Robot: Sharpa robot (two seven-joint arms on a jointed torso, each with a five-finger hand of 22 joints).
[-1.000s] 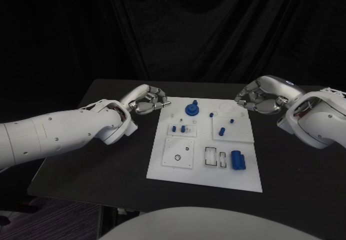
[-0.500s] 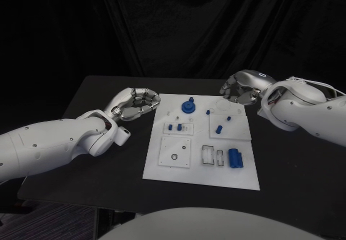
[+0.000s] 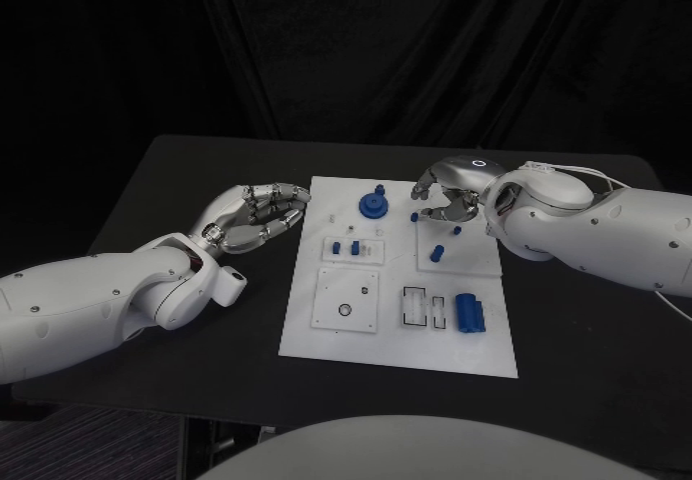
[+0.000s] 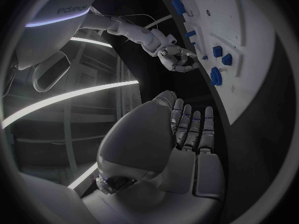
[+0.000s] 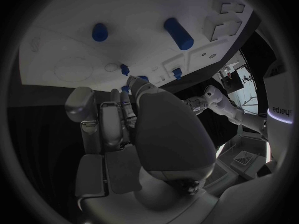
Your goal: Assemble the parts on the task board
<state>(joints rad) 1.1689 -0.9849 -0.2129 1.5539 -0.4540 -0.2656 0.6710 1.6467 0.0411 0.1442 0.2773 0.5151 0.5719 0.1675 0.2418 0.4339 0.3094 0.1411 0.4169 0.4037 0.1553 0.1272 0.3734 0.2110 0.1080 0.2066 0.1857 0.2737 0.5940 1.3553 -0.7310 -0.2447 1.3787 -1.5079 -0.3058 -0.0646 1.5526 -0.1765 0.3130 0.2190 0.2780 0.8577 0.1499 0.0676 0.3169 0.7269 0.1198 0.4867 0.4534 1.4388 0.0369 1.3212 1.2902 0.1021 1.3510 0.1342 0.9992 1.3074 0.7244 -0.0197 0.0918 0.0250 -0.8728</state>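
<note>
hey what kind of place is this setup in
Probably a robotics lab test bench: a black table against dark curtains, a white task board with small blue parts, and robot arms reaching over it.

Right hand (image 3: 450,196): over the far end of the white board (image 3: 378,340); a blue knob (image 3: 374,206) stands just beside its fingers, small blue pegs (image 3: 438,253) just nearer than it. Left hand (image 3: 253,217): off the board's edge, above bare black table (image 3: 173,170); two blue pegs (image 3: 346,247) stand inboard of its fingertips.
</note>
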